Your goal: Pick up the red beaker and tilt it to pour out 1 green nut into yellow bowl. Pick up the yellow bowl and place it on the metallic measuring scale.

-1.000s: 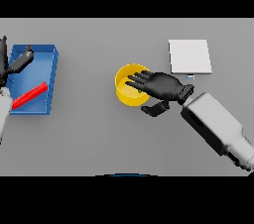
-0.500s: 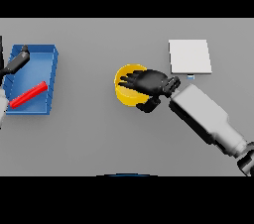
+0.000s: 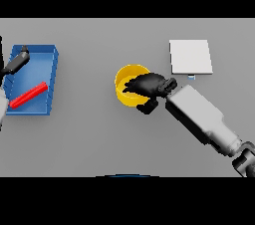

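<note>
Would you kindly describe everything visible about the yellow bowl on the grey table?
The round yellow bowl stands upright near the middle of the grey table, left of the flat metallic measuring scale and apart from it. Its wall looks smooth and plain, like plastic. The robot's dark right hand lies over its right side, fingers curled across the rim, hiding much of the inside, so any contents cannot be made out.

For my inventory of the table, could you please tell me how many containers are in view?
2: a yellow bowl at centre under the right hand, and a blue tray at the left holding the red beaker.
</note>
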`<state>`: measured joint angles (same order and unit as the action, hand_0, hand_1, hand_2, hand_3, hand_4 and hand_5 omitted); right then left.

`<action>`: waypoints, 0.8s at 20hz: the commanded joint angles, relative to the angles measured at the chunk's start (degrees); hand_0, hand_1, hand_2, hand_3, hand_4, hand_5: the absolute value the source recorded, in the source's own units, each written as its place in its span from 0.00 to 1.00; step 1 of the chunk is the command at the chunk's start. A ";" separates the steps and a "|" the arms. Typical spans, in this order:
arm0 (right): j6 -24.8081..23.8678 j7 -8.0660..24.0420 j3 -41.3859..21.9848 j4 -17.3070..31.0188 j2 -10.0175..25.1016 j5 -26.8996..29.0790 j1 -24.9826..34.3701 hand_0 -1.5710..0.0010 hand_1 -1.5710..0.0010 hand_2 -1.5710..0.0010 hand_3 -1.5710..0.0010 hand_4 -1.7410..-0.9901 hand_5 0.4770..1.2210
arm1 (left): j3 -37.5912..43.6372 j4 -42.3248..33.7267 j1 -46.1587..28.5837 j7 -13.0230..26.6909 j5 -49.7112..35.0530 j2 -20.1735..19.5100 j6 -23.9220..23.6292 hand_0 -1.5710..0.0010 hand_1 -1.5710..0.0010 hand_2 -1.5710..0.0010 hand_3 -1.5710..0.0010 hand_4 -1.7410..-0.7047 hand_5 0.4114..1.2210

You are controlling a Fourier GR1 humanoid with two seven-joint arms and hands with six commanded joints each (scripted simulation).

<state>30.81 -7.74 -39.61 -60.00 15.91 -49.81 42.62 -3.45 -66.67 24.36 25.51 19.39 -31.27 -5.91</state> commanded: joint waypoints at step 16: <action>0.68 -1.66 -1.13 -1.90 2.21 2.99 -0.08 0.03 0.03 0.17 0.11 0.03 0.98 | -0.19 -0.07 0.25 -0.62 0.39 -0.75 0.49 1.00 1.00 1.00 1.00 0.97 0.34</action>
<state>31.47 -9.45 -40.73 -61.91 18.12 -46.83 42.56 -3.63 -66.74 24.62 24.80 19.79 -32.04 -5.44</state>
